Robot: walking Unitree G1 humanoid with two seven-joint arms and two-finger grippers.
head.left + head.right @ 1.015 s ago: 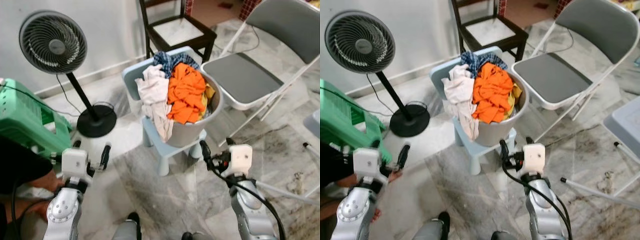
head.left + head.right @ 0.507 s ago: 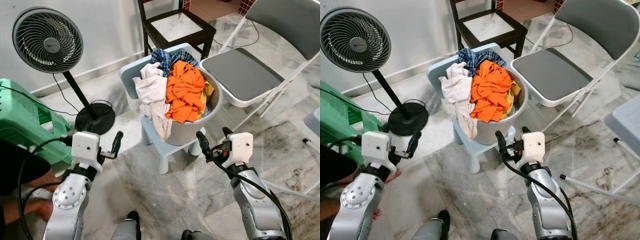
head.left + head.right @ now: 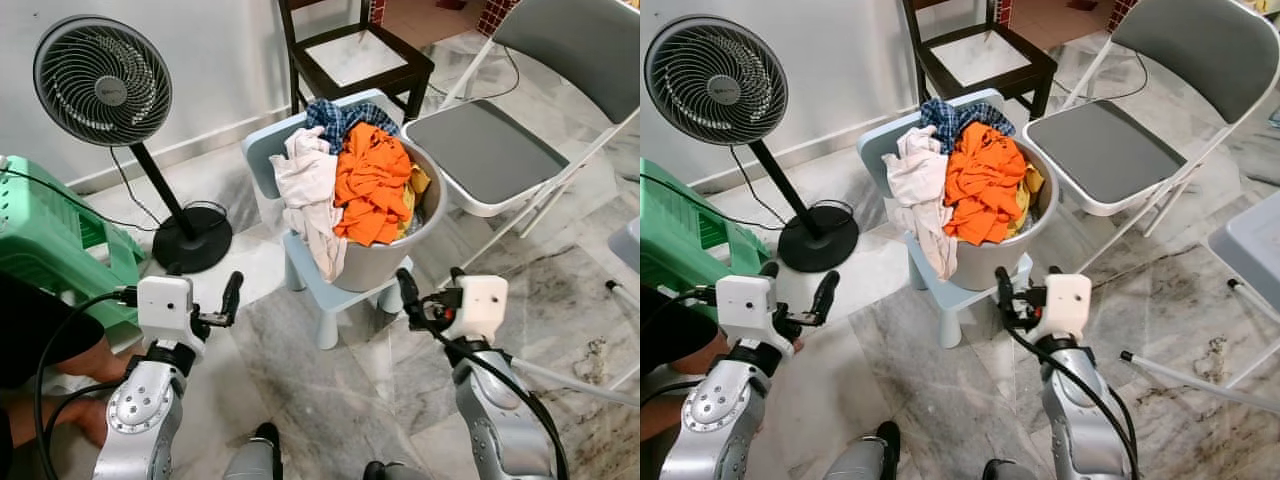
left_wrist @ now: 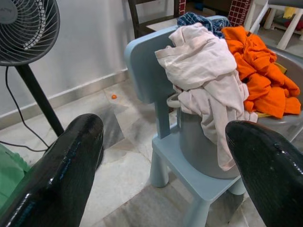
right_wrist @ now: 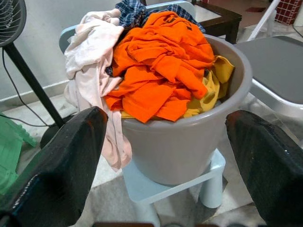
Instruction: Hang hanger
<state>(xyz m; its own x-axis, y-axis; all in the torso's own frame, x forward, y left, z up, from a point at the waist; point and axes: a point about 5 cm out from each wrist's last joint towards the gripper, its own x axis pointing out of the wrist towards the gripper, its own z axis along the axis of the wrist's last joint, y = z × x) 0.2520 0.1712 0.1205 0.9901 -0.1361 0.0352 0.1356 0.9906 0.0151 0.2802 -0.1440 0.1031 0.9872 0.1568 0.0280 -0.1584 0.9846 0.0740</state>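
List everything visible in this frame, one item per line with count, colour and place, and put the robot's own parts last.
Bucket: one, grey, standing on the small chair, full of laundry.
Small chair: one, pale blue, centre, straight ahead of the robot.
Orange garment: one, heaped on top in the bucket.
Pale garment: one, off-white, draped over the bucket's left rim.
Checked cloth: one, blue, at the back of the pile.
Yellow cloth: one, at the bucket's right rim.
Fan: one, black, on a stand, left, by the wall.
Stool: one, green, far left.
Folding chairs: two, grey and white, right.
Dark chair: one, behind the bucket.
Left gripper: open, facing the small chair.
Right gripper: open, facing the bucket.
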